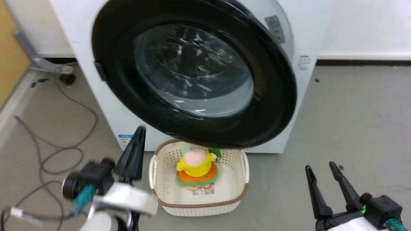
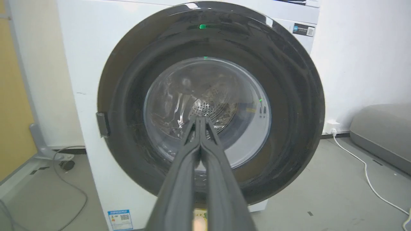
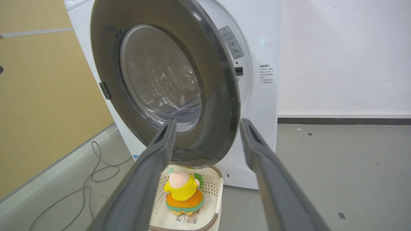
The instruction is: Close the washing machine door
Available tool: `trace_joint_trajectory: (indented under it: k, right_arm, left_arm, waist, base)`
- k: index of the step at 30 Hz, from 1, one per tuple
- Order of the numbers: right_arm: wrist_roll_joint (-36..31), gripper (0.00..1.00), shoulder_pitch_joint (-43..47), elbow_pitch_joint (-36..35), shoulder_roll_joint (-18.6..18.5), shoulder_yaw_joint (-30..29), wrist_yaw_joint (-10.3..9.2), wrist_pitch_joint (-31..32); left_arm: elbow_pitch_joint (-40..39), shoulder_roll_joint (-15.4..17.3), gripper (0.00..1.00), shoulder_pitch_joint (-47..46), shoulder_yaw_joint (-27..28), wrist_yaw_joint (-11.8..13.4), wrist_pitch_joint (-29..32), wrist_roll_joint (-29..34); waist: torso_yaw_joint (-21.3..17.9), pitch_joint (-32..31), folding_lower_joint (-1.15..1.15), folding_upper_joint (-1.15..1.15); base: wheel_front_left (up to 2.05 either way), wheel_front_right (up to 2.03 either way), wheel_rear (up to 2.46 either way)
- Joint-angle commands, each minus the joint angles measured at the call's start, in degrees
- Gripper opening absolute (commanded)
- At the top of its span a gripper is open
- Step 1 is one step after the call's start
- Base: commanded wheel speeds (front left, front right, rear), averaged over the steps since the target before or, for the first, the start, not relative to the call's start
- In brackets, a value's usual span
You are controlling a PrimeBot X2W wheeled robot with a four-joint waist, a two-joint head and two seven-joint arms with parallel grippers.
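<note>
While the washing machine door (image 1: 192, 73) stands ajar at 12 o'clock, the left gripper (image 1: 139, 131) at 7 o'clock is closed and empty; the right gripper (image 1: 320, 166), 5 o'clock, is open.

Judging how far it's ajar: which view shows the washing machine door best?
The right wrist view: it sees the washing machine door from the side, swung off the washing machine. The left wrist view faces it squarely, hiding the gap; the head view looks down on it, gap less plain.
</note>
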Motion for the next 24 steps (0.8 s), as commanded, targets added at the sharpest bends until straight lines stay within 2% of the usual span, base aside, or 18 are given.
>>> trace_joint_trajectory:
  k: [1,7,12,14,24]
  right_arm:
    - [-0.18,1.00,0.92,-0.37,-0.12,0.21,0.05,0.28]
    - [-0.44,1.00,2.06,-0.46,0.28,-0.18,0.05,0.38]
    - [-0.29,1.00,2.85,-0.26,0.40,-0.47,0.05,0.43]
    - [-0.28,1.00,3.02,-0.12,0.50,-0.49,0.05,0.45]
    - [0.28,1.00,2.90,0.04,1.63,-1.50,0.05,0.72]
  left_arm:
    - [-1.92,-1.11,0.00,3.91,1.72,0.72,-0.23,0.79]
    - [-5.77,-3.72,0.00,13.17,6.70,1.43,-0.23,2.37]
    - [-6.30,-4.73,0.00,17.71,8.68,0.07,-0.23,4.33]
    - [-6.21,-4.87,1.00,18.79,8.76,-0.39,-0.23,5.66]
    - [-4.41,-6.57,1.00,18.94,8.35,-1.82,-0.23,10.68]
  waist:
    - [1.94,-1.37,0.00,0.00]
    - [3.47,-2.26,0.00,0.00]
    - [4.15,-2.60,0.00,0.00]
    - [4.33,-2.67,0.00,0.00]
    - [5.66,-1.89,0.00,0.00]
  base:
    - [0.00,0.00,0.00]
    - [0.00,0.00,0.00]
    - [0.00,0.00,0.00]
    - [0.00,0.00,0.00]
    - [0.00,0.00,0.00]
